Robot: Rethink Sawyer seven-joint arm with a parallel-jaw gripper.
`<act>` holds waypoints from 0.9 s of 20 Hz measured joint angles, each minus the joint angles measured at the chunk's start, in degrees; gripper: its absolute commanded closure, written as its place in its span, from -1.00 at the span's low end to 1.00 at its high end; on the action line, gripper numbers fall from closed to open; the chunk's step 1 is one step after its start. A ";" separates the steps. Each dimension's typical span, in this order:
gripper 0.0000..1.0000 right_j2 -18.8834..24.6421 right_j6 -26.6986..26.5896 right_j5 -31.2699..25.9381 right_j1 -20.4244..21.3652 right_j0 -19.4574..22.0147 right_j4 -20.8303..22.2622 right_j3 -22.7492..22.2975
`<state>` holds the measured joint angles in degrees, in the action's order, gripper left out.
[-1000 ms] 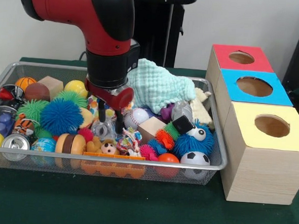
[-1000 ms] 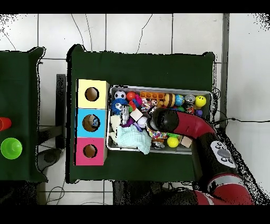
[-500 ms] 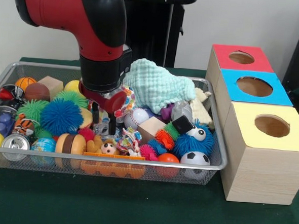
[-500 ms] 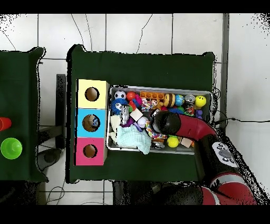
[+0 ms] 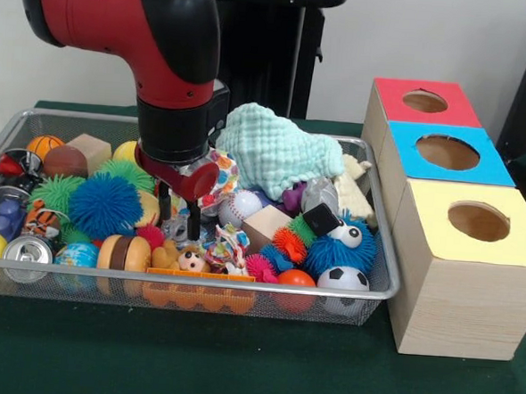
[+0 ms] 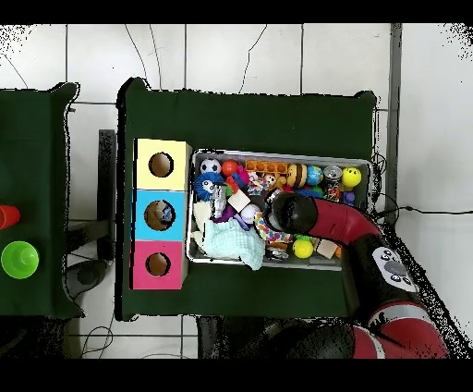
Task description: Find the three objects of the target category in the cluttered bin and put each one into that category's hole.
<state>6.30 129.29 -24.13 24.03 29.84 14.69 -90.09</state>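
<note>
The red and black arm's gripper [image 5: 178, 216] hung at centre-left of the front view in the toy-crowded wire mesh bin [image 5: 240, 288], its two fingers fully open and seemingly empty; red, blue and yellow-topped wooden boxes [image 5: 448, 153] waited at right, so sorting looked barely started

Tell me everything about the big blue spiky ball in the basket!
The blue spiky ball is round and covered all over in soft-looking rubbery bristles. It sits on top of the pile in the wire basket, toward the side away from the boxes. A green spiky ball presses against it on one side, another green one peeks out behind it, and a toy hamburger lies just in front. The gripper hangs right beside it, and I can't tell if they touch.
</note>
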 measured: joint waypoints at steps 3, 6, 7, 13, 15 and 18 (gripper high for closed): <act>-1.00 -0.02 0.00 -0.01 -0.04 -0.02 0.00 0.06; 1.00 -0.03 0.00 -0.01 -0.07 -0.02 0.00 0.07; 1.00 -0.03 0.00 -0.02 -0.07 -0.02 0.00 0.08; 1.00 -0.04 0.00 -0.02 -0.07 -0.06 0.00 0.12; 1.00 -0.04 0.00 -0.02 -0.06 -0.06 0.00 0.12; 1.00 -0.03 0.00 -0.02 -0.07 -0.06 0.00 0.12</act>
<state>6.27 129.29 -24.15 23.96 29.77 14.69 -89.97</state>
